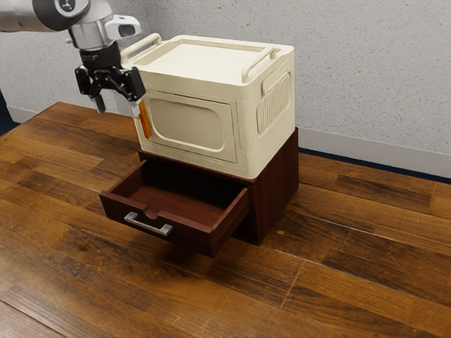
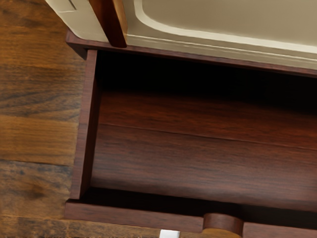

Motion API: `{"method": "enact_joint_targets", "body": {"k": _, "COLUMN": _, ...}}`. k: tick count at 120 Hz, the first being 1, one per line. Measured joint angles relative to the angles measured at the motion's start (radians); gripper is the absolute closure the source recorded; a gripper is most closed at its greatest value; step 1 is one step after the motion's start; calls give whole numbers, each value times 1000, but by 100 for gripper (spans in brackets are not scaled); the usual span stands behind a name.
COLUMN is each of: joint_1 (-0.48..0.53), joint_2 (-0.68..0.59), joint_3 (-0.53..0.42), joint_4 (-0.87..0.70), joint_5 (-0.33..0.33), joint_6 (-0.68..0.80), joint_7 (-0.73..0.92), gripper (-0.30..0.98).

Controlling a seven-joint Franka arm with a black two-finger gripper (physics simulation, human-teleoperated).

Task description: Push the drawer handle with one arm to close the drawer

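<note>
Drawer handle (image 1: 147,225) lies well below parted fingers (image 1: 100,104).

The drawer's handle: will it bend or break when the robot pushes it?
Probably not: the handle shines like metal, so it's likely stiff. It's joined to the drawer front at both ends, so pushing should probably slide the drawer too.

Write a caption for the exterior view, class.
Open gripper raised near the cream cabinet, higher than the pulled-out drawer and its silver handle.
</note>
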Motion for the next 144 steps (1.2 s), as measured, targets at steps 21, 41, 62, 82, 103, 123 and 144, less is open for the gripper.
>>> {"method": "enact_joint_targets", "body": {"k": 21, "joint_1": 60, "joint_2": -196, "joint_3": -41, "joint_4": -234, "joint_5": -3, "joint_6": 37, "joint_7": 0, "gripper": 0}}
{"method": "enact_joint_targets", "body": {"k": 41, "joint_1": 22, "joint_2": -678, "joint_3": -133, "joint_4": -758, "joint_5": -52, "joint_6": 94, "joint_7": -13, "gripper": 1}}
{"method": "enact_joint_targets", "body": {"k": 62, "joint_1": 20, "joint_2": -887, "joint_3": -219, "joint_4": -1038, "joint_5": -122, "joint_6": 141, "joint_7": -29, "gripper": 19}}
{"method": "enact_joint_targets", "body": {"k": 82, "joint_1": 22, "joint_2": -861, "joint_3": -254, "joint_4": -1096, "joint_5": -145, "joint_6": 199, "joint_7": -46, "gripper": 39}}
{"method": "enact_joint_targets", "body": {"k": 103, "joint_1": 24, "joint_2": -742, "joint_3": -260, "joint_4": -1096, "joint_5": -133, "joint_6": 286, "joint_7": -60, "gripper": 52}}
{"method": "enact_joint_targets", "body": {"k": 123, "joint_1": 25, "joint_2": -623, "joint_3": -258, "joint_4": -1086, "joint_5": -113, "joint_6": 417, "joint_7": -69, "gripper": 61}}
{"method": "enact_joint_targets", "body": {"k": 144, "joint_1": 27, "joint_2": -511, "joint_3": -243, "joint_4": -1038, "joint_5": -72, "joint_6": 544, "joint_7": -77, "gripper": 68}}
